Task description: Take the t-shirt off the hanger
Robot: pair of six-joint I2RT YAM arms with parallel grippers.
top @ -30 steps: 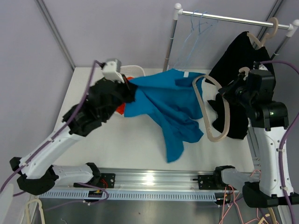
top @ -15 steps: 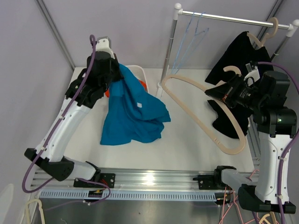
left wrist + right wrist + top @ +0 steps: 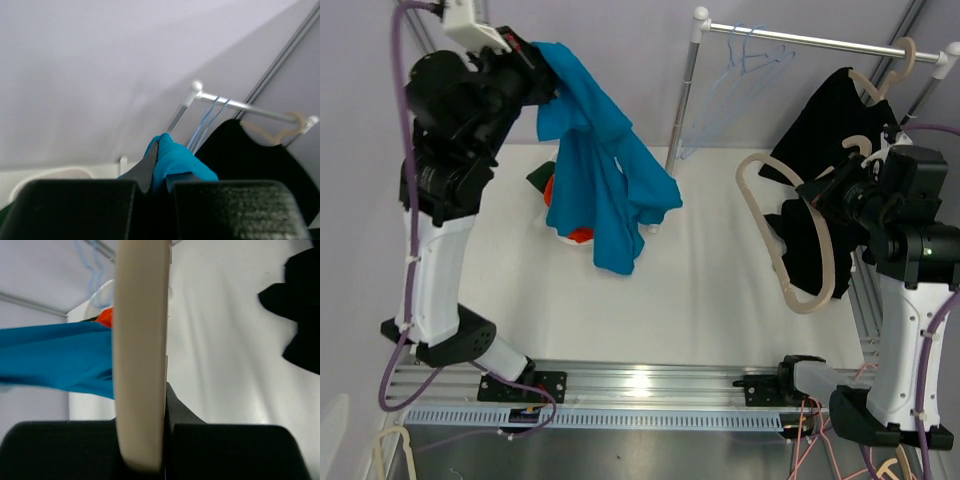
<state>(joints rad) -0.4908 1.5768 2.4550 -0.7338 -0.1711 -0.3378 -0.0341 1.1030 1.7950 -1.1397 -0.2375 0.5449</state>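
The blue t-shirt [image 3: 600,180] hangs free in the air at the back left, off the hanger. My left gripper [image 3: 542,75] is raised high and shut on its top edge; in the left wrist view a blue fold of t-shirt [image 3: 177,160] bulges out between the closed fingers. The beige hanger [image 3: 790,240] is bare and held over the right side of the table. My right gripper [image 3: 848,195] is shut on it, and in the right wrist view the hanger [image 3: 140,340] runs straight up from the jaws.
A clothes rail [image 3: 800,40] crosses the back right, carrying thin blue wire hangers [image 3: 735,65] and a black garment [image 3: 820,140] on another beige hanger. A white basket with red and dark green cloth [image 3: 565,205] sits behind the dangling shirt.
My left arm has swung up and to the back left, lifting the t-shirt clear of the table and of the hanger. My right gripper has stayed nearly in place with the bare hanger.
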